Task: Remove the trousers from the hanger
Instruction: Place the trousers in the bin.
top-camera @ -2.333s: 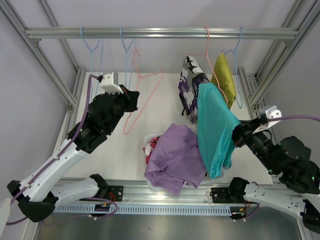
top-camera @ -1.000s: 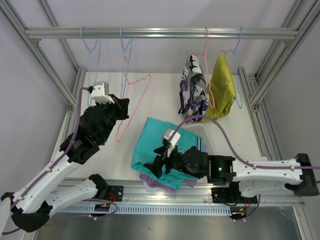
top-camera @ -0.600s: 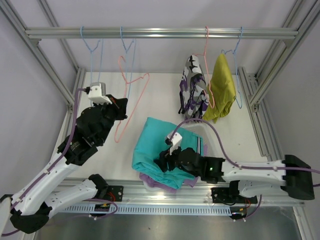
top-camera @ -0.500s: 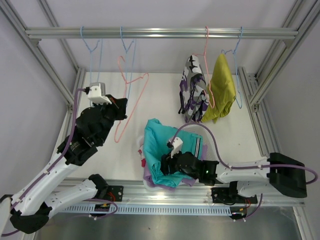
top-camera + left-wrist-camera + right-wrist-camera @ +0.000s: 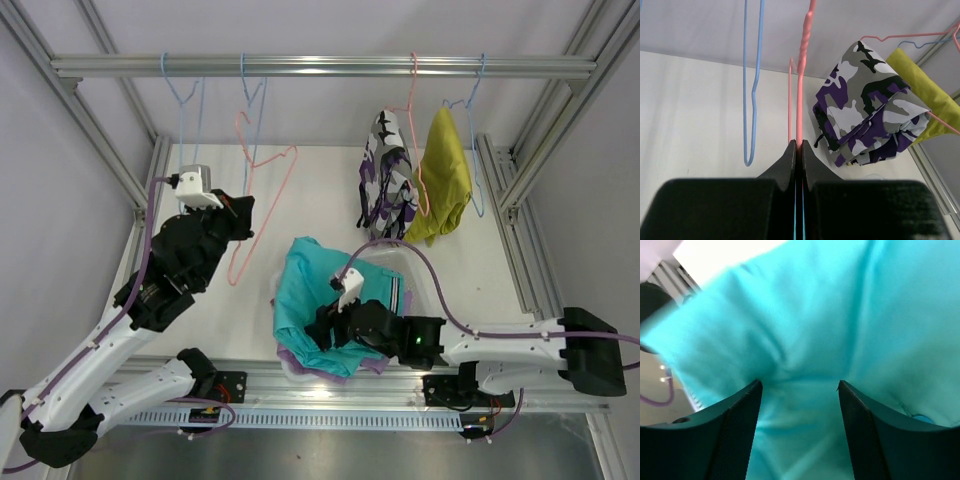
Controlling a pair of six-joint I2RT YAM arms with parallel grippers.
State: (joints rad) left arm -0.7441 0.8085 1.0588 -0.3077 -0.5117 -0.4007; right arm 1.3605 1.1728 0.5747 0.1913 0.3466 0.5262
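Right pincer [image 5: 800, 387] agape, teal trousers [image 5: 300, 290] now heaped

Lower left of the top view, the left arm [image 5: 150, 290] pairs glossy white lower links with bulky black upper joints; the right arm [image 5: 500, 348], lower right, matches. A purple cable [image 5: 151, 238] trails each to a small white wrist camera [image 5: 197, 187]. Gripper fingers [image 5: 782, 167] are matte black wedges.

Teal trousers [image 5: 303, 290], earlier draped high from the right end effector [image 5: 322, 336], now lie bunched on the lilac pair [image 5: 298, 361]; the end effector has dropped low over them.
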